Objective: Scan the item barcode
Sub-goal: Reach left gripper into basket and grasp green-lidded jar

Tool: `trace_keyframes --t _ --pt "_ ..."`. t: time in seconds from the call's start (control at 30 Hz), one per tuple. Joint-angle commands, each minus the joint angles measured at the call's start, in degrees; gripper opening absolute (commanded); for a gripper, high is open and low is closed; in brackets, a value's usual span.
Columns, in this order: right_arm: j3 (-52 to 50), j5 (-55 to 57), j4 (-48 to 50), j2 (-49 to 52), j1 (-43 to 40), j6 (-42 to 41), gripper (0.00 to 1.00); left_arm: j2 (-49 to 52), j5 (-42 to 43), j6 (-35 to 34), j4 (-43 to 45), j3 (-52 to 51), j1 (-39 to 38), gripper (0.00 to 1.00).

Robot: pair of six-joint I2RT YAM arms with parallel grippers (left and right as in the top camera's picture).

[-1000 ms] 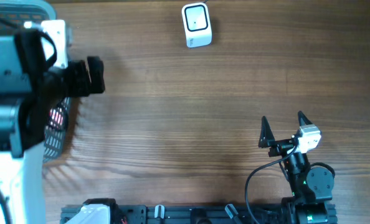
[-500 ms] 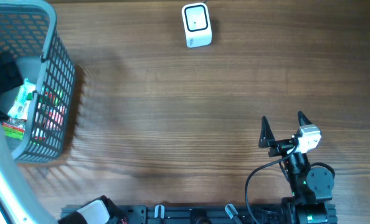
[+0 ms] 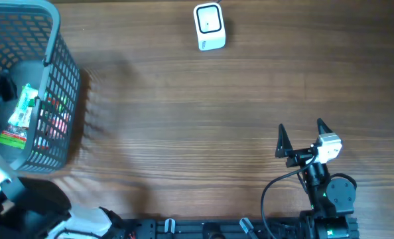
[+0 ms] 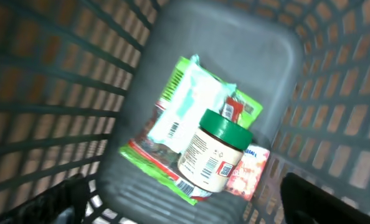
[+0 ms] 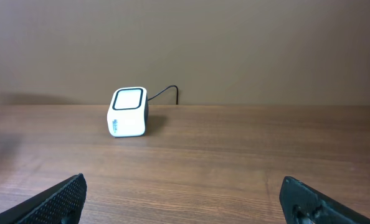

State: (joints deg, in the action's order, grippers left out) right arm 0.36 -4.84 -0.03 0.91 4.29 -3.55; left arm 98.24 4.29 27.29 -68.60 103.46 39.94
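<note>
Overhead, a grey mesh basket [image 3: 58,79] stands at the table's [image 3: 197,133] far left corner. Packets in green, white and red show through its wall, but the jar cannot be picked out from this height. A white barcode scanner [image 3: 209,26] sits at the far edge near the middle, well apart from the basket. The right gripper [image 3: 302,131] rests near the front right with its two fingers spread wide and nothing between them. Part of the left arm [image 3: 24,206] shows at the front left corner; its gripper cannot be made out here.

Next, the left wrist camera looks straight down into the basket [image 4: 60,81]. A jar [image 4: 203,158] with a green lid [image 4: 225,127] lies on its side on top of the heap. Its long axis runs diagonally, with the lid towards the upper right of the frame and the base towards the lower left. Under it lie a green-and-white packet [image 4: 179,109] and a red packet [image 4: 247,174]. The left gripper [image 4: 185,211] hangs above them, its fingertips [image 4: 66,199] at the two lower corners, wide apart and touching nothing.

Lastly, the right wrist camera looks level across the table [image 5: 235,168] at the barcode scanner [image 5: 129,112], whose window tilts up towards the camera, with a dark cable [image 5: 166,93] behind it. The right gripper [image 5: 191,205] is splayed and empty.
</note>
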Motion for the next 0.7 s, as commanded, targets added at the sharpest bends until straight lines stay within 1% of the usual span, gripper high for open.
trace_keyframes --t 0.0,0.03,0.07,0.13,0.23,0.3,0.5,0.67 --pt "-0.07 0.57 0.17 -0.11 -0.24 0.52 1.0 5.64 6.21 3.82 -0.17 0.57 1.9 0.94" --pt "-0.07 0.57 0.17 -0.11 -0.24 0.5 1.0 7.41 9.81 6.62 -0.44 0.57 2.34 0.93" --pt "-0.07 0.57 0.17 -0.11 -0.24 0.52 1.0 8.52 11.08 8.02 -0.48 0.57 2.4 0.9" --pt "-0.07 0.57 0.17 -0.11 -0.24 0.52 1.0 10.73 11.32 9.94 -0.79 0.57 2.4 0.89" --pt "-0.07 0.57 0.17 -0.11 -0.24 0.5 1.0 13.62 11.78 10.05 -1.31 0.52 2.21 0.89" --pt "-0.07 0.57 0.17 -0.11 -0.24 0.52 1.0 15.61 11.93 12.09 -1.64 -0.2 2.19 0.89" --pt "-0.07 0.57 0.17 -0.11 -0.24 0.52 1.0 16.65 12.61 16.04 -1.33 -2.25 2.19 0.86" --pt "-0.07 0.57 0.17 -0.11 -0.24 0.52 1.0 16.76 11.87 16.0 0.68 -6.49 2.19 0.85"
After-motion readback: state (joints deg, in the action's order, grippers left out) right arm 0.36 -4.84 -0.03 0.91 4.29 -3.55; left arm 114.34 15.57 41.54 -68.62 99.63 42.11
